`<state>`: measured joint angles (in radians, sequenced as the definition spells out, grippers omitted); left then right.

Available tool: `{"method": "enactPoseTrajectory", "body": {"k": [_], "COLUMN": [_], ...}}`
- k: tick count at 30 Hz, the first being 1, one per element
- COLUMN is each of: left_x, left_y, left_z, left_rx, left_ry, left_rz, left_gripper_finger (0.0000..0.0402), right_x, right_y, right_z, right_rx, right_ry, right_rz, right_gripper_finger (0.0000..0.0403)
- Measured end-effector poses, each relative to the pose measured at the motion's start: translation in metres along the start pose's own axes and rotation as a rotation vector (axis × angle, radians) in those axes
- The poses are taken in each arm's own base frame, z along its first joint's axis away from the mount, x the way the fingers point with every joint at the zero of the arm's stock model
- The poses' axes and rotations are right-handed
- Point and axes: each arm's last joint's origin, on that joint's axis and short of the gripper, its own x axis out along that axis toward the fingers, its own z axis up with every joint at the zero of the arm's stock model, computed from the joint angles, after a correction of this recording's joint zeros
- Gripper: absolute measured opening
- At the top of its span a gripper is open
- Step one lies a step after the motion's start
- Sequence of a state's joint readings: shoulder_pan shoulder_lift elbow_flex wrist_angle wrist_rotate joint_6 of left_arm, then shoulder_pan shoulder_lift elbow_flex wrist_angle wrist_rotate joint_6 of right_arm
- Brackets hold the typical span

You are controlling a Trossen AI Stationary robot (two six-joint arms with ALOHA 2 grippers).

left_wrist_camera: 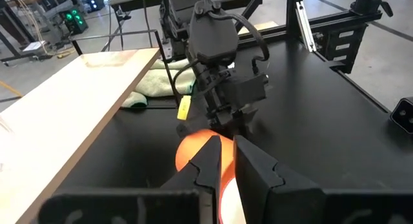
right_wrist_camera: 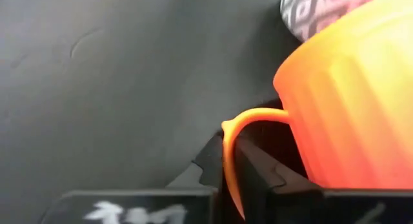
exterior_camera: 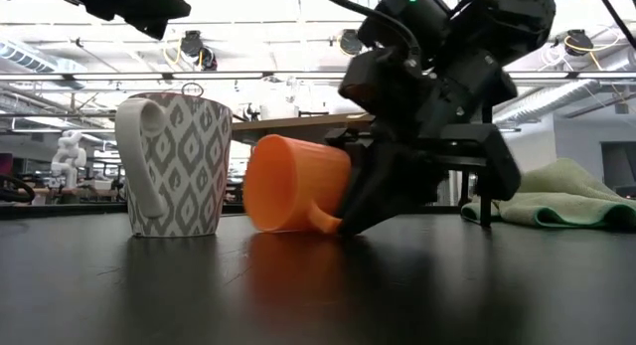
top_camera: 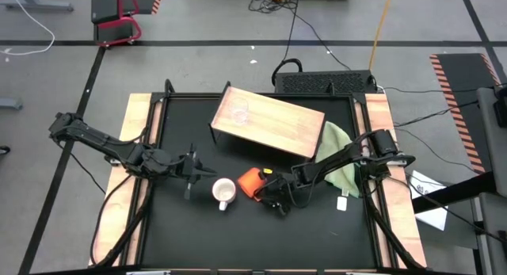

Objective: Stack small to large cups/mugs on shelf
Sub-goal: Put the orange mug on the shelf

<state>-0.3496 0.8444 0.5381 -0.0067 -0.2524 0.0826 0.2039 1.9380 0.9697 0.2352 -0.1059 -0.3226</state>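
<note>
The right gripper (right_wrist_camera: 231,169) is clamped on the thin handle of the orange-red mug (exterior_camera: 293,183), which lies on its side directly ahead of the fingers. Risk: the mug may swing or slip on lifting (narrow hold), striking the white mug (exterior_camera: 177,164) just beyond.

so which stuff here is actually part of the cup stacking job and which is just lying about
Part of the job:
- clear cup, already on the shelf
- orange mug, on its side, its handle between the right gripper fingers
- white patterned mug, upright on the table

Just lying about:
- green cloth by the shelf
- the left gripper, idle near the white mug
</note>
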Motion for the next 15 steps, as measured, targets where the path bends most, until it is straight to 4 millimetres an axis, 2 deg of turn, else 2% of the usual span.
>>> {"method": "enactPoseTrajectory", "body": {"k": [6, 15], "left_x": [0.000, 0.000], "left_y": [0.000, -0.002], "left_z": [-0.002, -0.002], "left_rx": [-0.009, -0.009], "left_ry": [0.016, 0.017], "left_rz": [-0.006, -0.047], "left_gripper_finger": [0.0045, 0.0044], "right_x": [0.006, -0.012], "right_y": [0.003, 0.019], "right_z": [0.010, 0.033], "right_rx": [-0.022, -0.064], "right_ry": [-0.004, -0.078], "right_rz": [0.002, -0.009], "right_gripper_finger": [0.0010, 0.0002]}}
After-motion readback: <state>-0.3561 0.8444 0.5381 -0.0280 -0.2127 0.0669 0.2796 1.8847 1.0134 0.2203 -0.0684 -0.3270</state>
